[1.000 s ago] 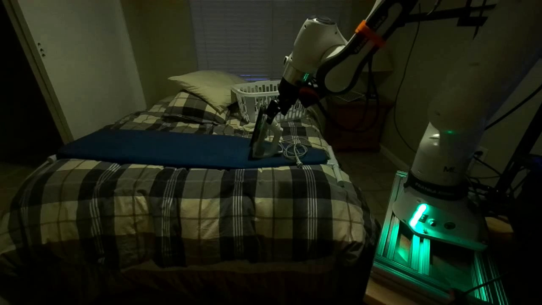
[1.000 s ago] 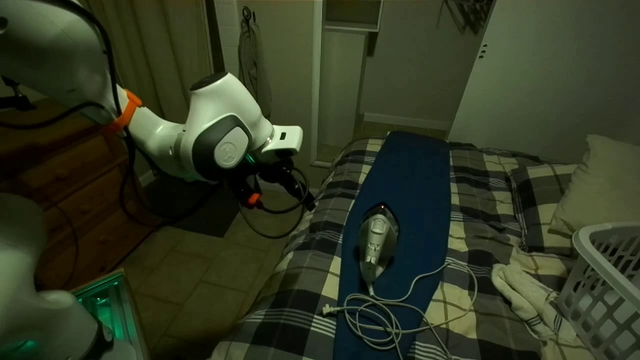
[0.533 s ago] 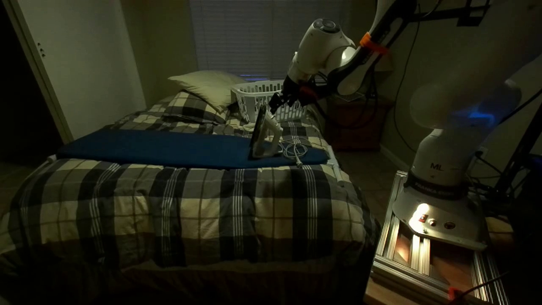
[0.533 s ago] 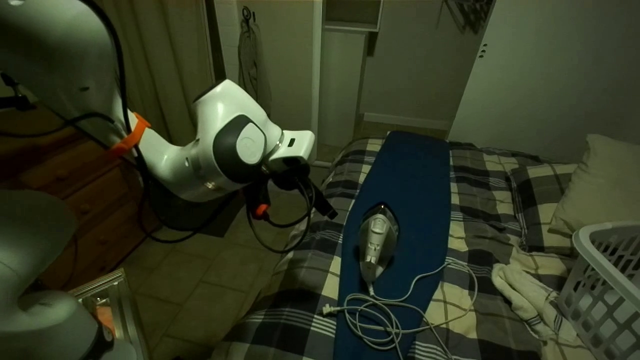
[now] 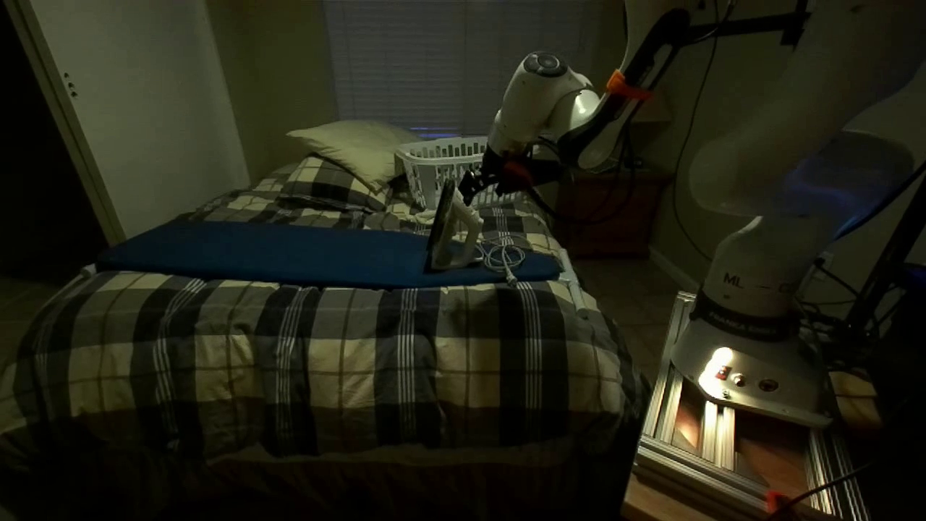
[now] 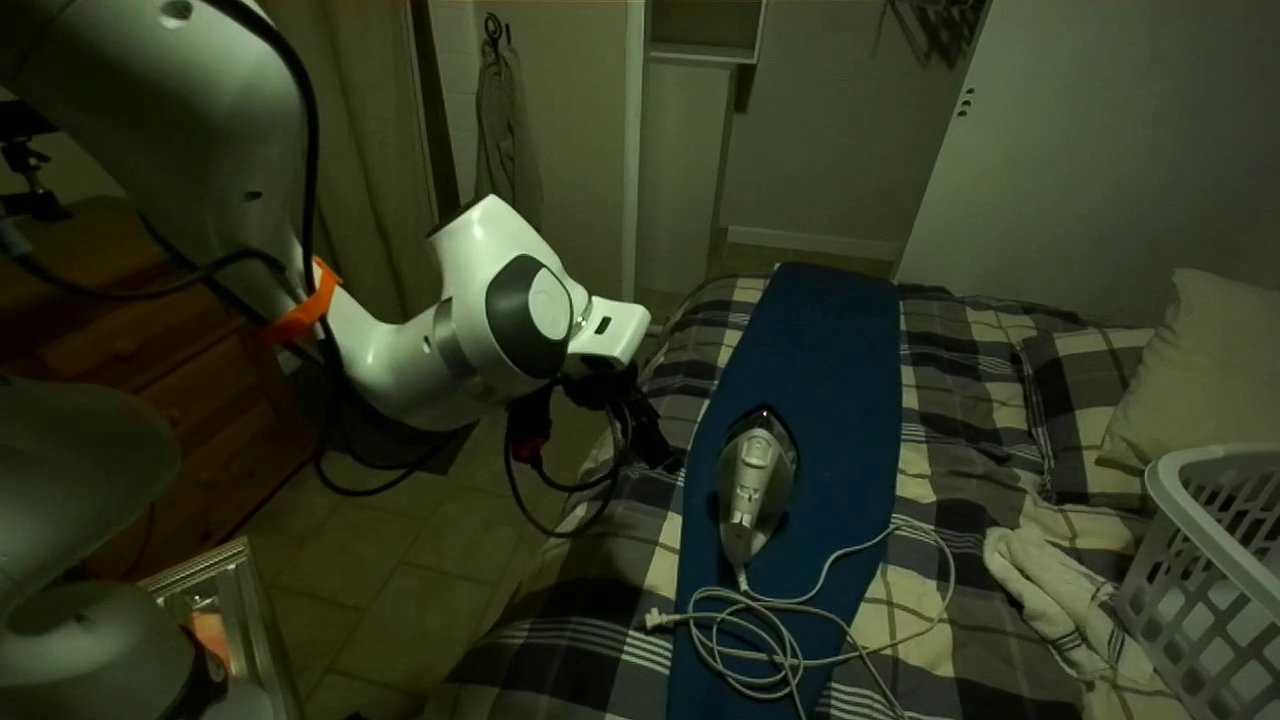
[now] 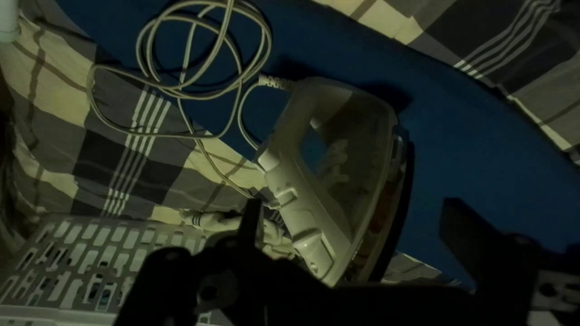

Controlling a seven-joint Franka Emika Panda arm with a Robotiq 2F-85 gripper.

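Note:
A white iron stands on its heel on a blue ironing board, soleplate upright. It also shows in an exterior view and in the wrist view. Its pale cord lies coiled beside it. My black gripper is open and empty, its fingers appearing on either side of the iron's upper end in the wrist view. In an exterior view the gripper is a little short of the iron, with a gap between them. In an exterior view the gripper overlaps the iron's top.
The board lies across a bed with a plaid cover. A white laundry basket stands on the bed beyond the iron, with white socks beside it. Pillows lie at the bed's head. The cord's plug lies at the board's edge.
My gripper has come lower and nearer to the iron, moving right and down in an exterior view. The base light has turned from green to white. The iron has not moved.

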